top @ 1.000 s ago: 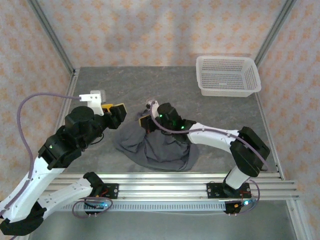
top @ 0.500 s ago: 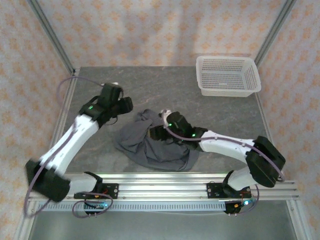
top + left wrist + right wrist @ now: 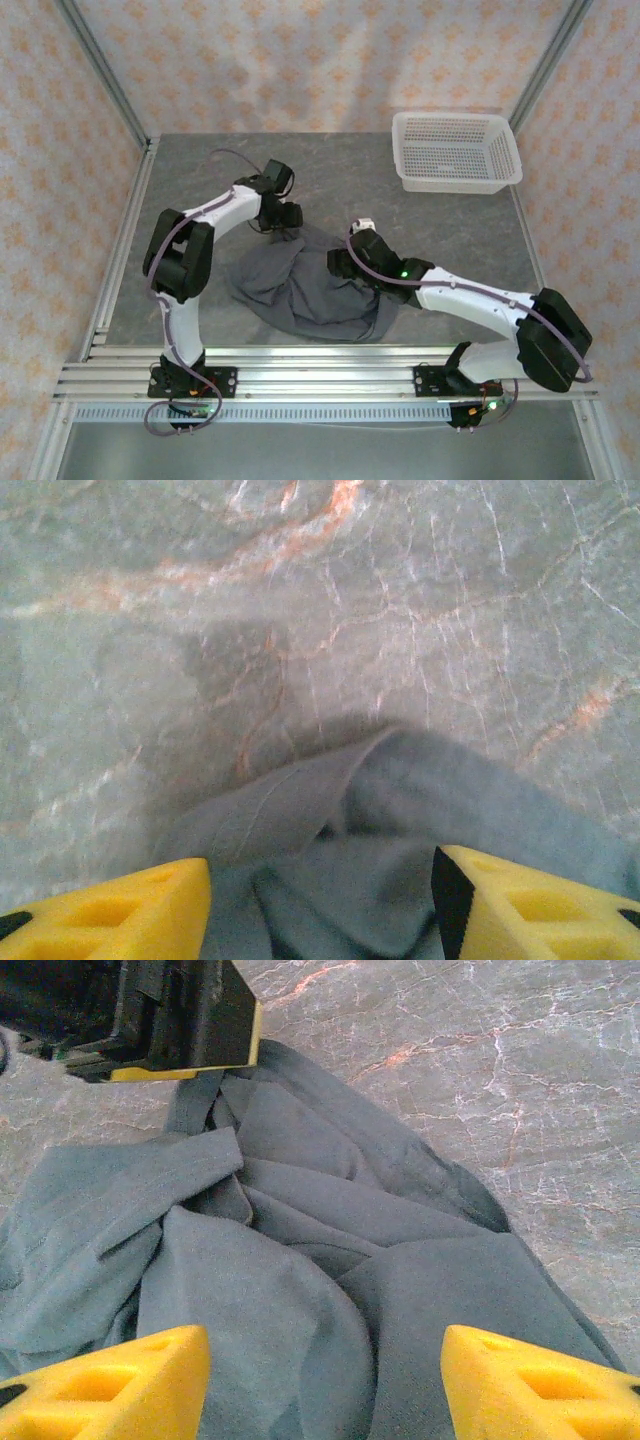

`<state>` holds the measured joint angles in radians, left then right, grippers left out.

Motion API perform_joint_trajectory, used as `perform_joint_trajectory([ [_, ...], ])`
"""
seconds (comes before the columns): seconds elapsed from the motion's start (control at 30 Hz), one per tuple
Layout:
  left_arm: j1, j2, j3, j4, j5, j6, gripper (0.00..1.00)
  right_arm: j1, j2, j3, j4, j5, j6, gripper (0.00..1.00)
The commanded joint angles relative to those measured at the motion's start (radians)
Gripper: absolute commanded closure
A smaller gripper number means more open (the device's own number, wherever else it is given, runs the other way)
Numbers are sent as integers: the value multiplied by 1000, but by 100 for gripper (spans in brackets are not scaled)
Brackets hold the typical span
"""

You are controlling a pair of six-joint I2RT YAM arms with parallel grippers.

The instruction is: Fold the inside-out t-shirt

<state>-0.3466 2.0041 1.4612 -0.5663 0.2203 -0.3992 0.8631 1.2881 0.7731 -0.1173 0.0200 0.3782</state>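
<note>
Currently, the inside-out t-shirt (image 3: 310, 295) is lying as a crumpled, unspread heap on the table (image 3: 190, 180). It is sitting close to the middle of the near edge, well apart from the white mesh basket (image 3: 458, 182) at the far right corner. No fold is showing yet. The step in hand is judged to be the preparatory one: taking hold of hems or corners so that the garment can be spread flat.

The left fingers (image 3: 110, 915) are standing well apart and gripping nothing. They are hovering at the far side of the heap, where a raised ridge of fabric is running between them toward the bare table. The right fingers (image 3: 525, 1385) are likewise standing apart and holding nothing. They are hanging over the part of the heap toward the right edge, above a mass of overlapping wrinkles.

The next move is probably calling for each arm to lower onto the cloth, close on it, and draw the two holds apart toward the left and right edges. The fabric is looking soft and bunched, so a deep bite is risking a grip on several folds. That would be dragging the heap rather than opening it.
</note>
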Motion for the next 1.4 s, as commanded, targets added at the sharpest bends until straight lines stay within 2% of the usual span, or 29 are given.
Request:
perform_joint_trajectory([
  [0.0,8,34,55,-26,-50,70,47,3,-29,5,-39,41,6,37],
  [0.1,28,61,108,-60,-55,84,60,4,-38,14,-49,41,3,37],
  [0.13,36,67,128,-71,-52,86,70,3,-44,17,-51,42,2,37],
  [0.2,50,60,162,-89,-34,89,99,3,-57,19,-55,47,-1,37],
  [0.33,55,-29,249,-139,-27,99,100,3,-90,21,-64,74,0,34],
  [0.5,55,-243,319,-155,6,81,100,1,-142,16,-67,127,17,31],
  [0.63,54,-379,373,-181,92,61,100,0,-188,5,-49,155,26,27],
  [0.73,48,-475,369,-176,184,43,100,1,-227,21,-42,140,11,26],
  [0.83,27,-551,342,-194,183,37,100,1,-254,45,-28,86,-26,25],
  [1.03,-75,-658,287,-190,170,47,100,1,-244,102,79,-93,-104,21],
  [1.2,-179,-666,304,-213,134,67,100,0,-165,199,120,-110,-150,19],
  [1.37,-253,-644,336,-222,199,96,100,0,-38,308,144,-132,-173,19],
])
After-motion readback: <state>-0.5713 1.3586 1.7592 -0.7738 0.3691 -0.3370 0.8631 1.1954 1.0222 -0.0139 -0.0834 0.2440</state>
